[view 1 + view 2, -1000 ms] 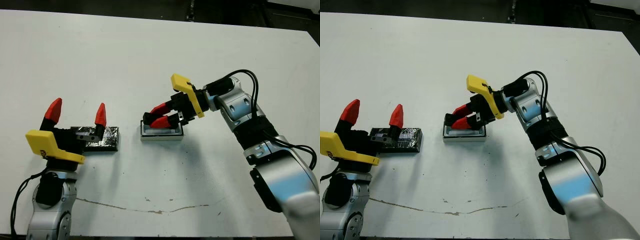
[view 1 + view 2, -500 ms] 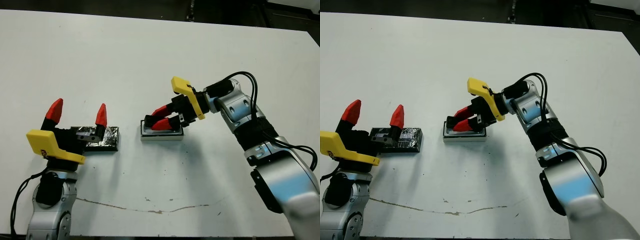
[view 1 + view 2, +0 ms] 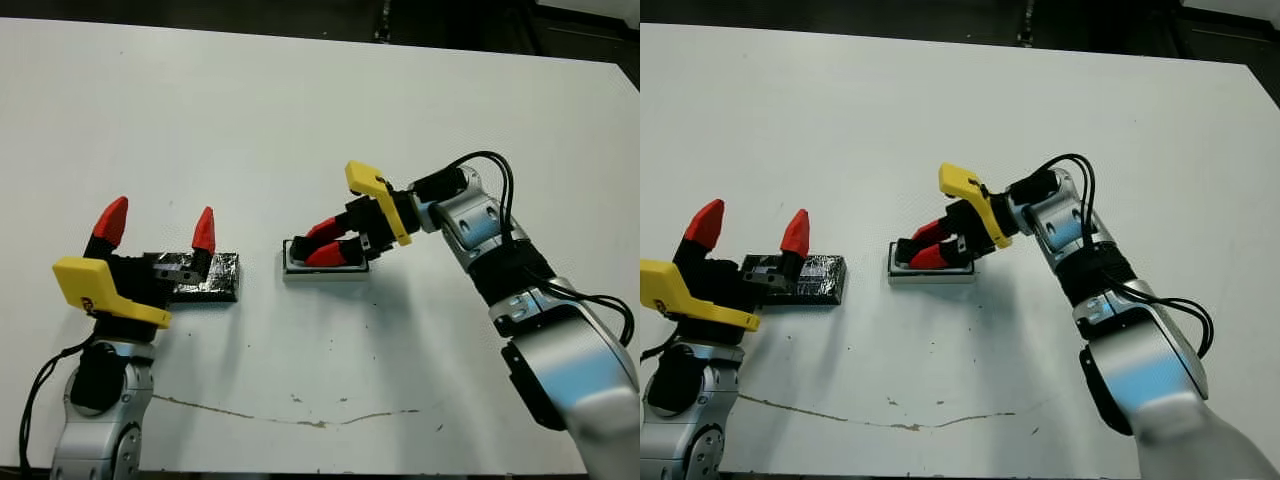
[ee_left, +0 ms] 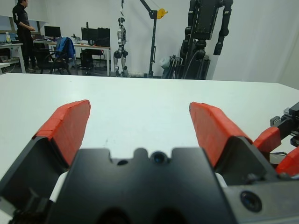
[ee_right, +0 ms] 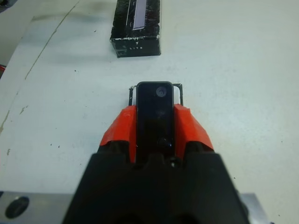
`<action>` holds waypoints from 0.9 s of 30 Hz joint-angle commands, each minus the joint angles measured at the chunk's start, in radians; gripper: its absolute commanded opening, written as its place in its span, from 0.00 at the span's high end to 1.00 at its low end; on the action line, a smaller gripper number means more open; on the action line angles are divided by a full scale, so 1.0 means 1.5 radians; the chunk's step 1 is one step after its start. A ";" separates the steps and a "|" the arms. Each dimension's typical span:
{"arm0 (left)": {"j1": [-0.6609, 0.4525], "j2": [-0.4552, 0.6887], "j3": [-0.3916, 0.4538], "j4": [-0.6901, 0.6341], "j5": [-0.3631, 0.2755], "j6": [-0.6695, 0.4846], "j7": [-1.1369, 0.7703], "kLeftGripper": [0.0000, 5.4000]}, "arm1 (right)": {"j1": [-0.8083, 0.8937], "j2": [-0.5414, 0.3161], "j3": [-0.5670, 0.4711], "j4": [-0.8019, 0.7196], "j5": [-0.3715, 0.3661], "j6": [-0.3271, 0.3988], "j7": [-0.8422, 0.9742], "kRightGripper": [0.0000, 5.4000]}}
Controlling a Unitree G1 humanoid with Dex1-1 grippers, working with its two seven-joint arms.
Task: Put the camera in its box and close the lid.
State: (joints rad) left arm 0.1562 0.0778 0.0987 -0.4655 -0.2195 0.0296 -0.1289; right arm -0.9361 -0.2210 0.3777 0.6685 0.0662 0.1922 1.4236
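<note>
The box [image 3: 322,272], a shallow white tray, sits at the table's middle. My right gripper [image 3: 322,243] reaches into it from the right, shut on the camera [image 5: 155,114], a slim black bar held flat between the red fingers [image 5: 191,130]. The camera's front end [image 3: 904,248] lies low at the box's left end; whether it rests on the floor is hidden. The lid [image 3: 210,277], a speckled black slab [image 5: 138,25], lies flat to the box's left. My left gripper [image 3: 158,222] stands open just over the lid's left part, fingers [image 4: 70,123] wide apart and holding nothing.
A thin brown crack line [image 3: 300,421] runs across the table near its front edge. The table's far edge [image 3: 300,35] meets dark floor. Beyond the table in the left wrist view stand lab rigs and a person [image 4: 21,16] at desks.
My right gripper has sunk lower with the camera, bringing it down into the box. The left arm and the lid have stayed put.
</note>
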 commanded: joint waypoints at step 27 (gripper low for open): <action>0.010 0.003 -0.002 0.016 0.020 -0.019 0.005 0.00 | 0.007 -0.019 -0.008 0.003 -0.016 -0.052 -0.029 0.27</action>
State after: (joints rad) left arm 0.1569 0.0776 0.0967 -0.4529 -0.2002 0.0002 -0.1282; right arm -0.9316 -0.2279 0.3690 0.6728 0.0548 0.1266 1.3754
